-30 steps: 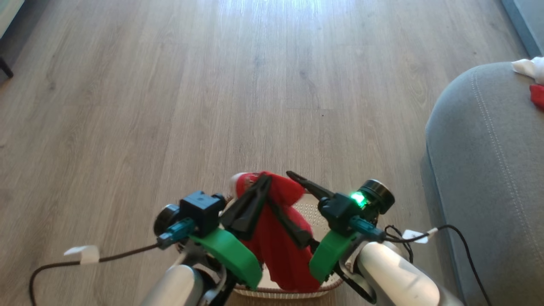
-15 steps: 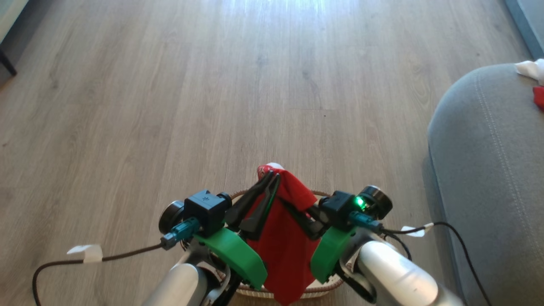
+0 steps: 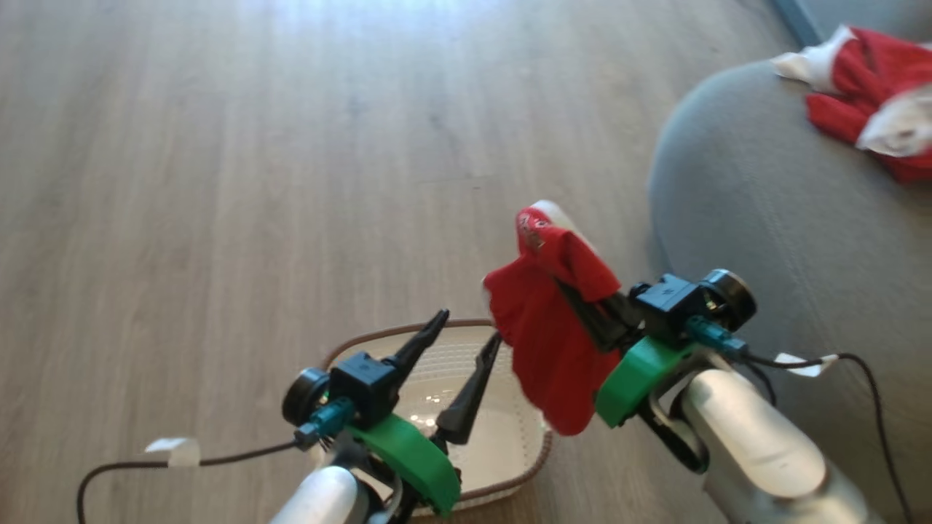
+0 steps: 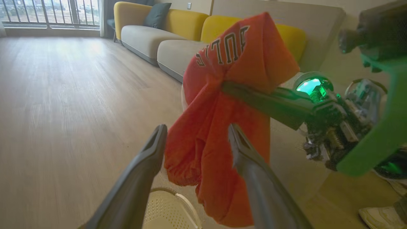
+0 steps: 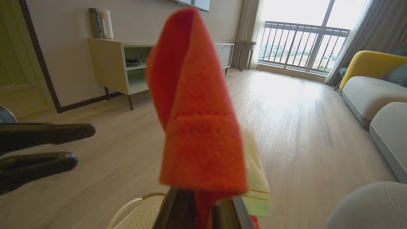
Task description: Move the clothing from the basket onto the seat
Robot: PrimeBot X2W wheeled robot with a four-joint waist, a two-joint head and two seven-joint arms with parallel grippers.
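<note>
My right gripper [image 3: 573,290] is shut on a red garment [image 3: 547,327] that hangs in the air between the basket and the seat. Dark lettering shows on this garment [image 4: 227,54] in the left wrist view; it [image 5: 198,127] drapes over the right fingers [image 5: 178,206]. My left gripper [image 3: 470,327] stands open above the cream basket [image 3: 378,336], holding nothing, with its fingers [image 4: 149,159] just short of the cloth. The basket's inside looks bare. The grey seat [image 3: 757,211] lies to the right, with a red and white garment [image 3: 866,102] on it.
Wood floor [image 3: 255,182] spreads ahead and to the left. Black cables trail from both wrists. A yellow and grey sofa [image 4: 152,35] stands far off, as does a low cabinet [image 5: 117,66] by the wall. A pale shoe [image 4: 378,216] sits at the lower right.
My left gripper has let go of the red garment and opened. The right gripper has carried the garment right toward the seat. The head camera has turned right.
</note>
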